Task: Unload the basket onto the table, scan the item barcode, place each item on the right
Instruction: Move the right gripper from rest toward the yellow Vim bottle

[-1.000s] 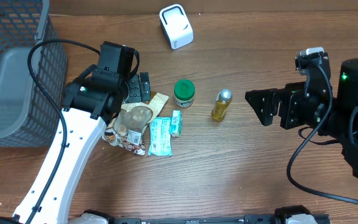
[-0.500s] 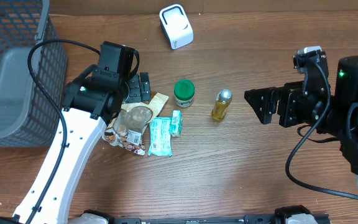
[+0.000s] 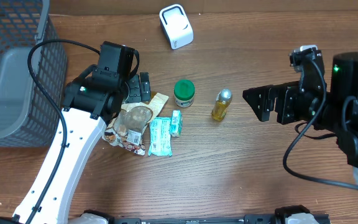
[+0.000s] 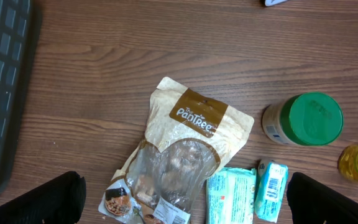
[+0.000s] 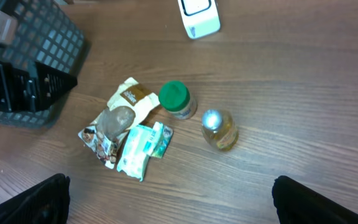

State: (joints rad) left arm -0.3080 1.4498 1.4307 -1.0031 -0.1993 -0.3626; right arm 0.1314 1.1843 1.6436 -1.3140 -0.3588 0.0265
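I'm looking down at a table (image 4: 104,74) that's showing brown wood grain, smooth w/ a low sheen. The pouch (image 4: 197,118) is reading as matt kraft paper up top, w/ a glossy clear plastic window below. The jar (image 4: 303,118) is wearing a matt green plastic lid. The bottle (image 5: 221,132) is looking clear & glossy, its cap shining like metal. The teal pkts (image 4: 232,196) are glinting as crinkly plastic film. The scanner (image 5: 199,15) is showing smooth white plastic. The basket (image 3: 53,62) is looking like dark matt mesh. My left gripper (image 3: 137,89) & right gripper (image 3: 255,106) are showing matt black plastic.
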